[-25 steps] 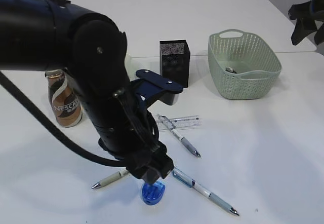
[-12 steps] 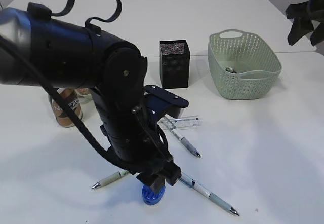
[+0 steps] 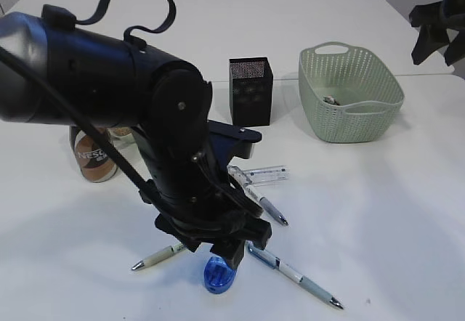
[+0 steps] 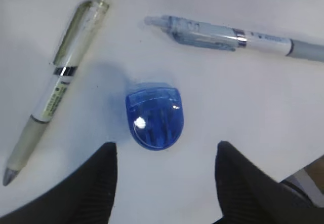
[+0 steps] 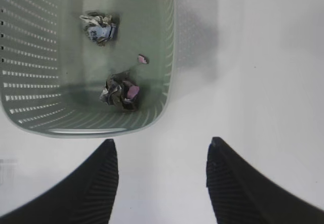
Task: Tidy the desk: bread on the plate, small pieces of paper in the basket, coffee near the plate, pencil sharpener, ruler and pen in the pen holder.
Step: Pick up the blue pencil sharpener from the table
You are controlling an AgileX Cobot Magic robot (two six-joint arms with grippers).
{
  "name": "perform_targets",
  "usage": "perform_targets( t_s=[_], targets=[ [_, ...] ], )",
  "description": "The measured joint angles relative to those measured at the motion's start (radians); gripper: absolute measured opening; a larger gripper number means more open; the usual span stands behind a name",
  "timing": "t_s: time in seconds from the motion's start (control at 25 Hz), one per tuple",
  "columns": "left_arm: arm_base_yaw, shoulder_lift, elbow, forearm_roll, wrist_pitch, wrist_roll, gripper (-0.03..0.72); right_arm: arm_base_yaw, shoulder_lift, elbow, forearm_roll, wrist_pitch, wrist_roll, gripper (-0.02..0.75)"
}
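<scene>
The left gripper [image 4: 164, 183] has been lowered toward the pencil sharpener [image 4: 154, 115]. Its fingers [image 4: 96, 183] are spread open; the sharpener lies untouched just ahead of the gap between them

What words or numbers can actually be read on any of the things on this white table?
"NESCA": brand lettering on the brown bottle with swirl label, the rest hidden behind the black arm.
Clear plastic ruler: black graduation marks, numbers too small to read.
Pale green pen with clear top: small barrel print, too blurred to read.
Blue-grey pen: barrel print, blurred.
Translucent blue pencil sharpener: no text visible.
</scene>
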Motion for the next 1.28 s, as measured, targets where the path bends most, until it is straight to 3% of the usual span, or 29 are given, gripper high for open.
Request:
perform_targets(
  t_s=[0.24,1.28],
  targets=[
    [0.0,0.054,0.0,0.0,0.014,-0.071,0.434,0.0,0.0,0.0,0.0,0.0,-0.002,0.44],
    [0.0,0.06,-0.048,0.041,0.007,-0.122,0.418,0.0,0.0,0.0,0.0,0.032,-0.006,0.44]
  ],
)
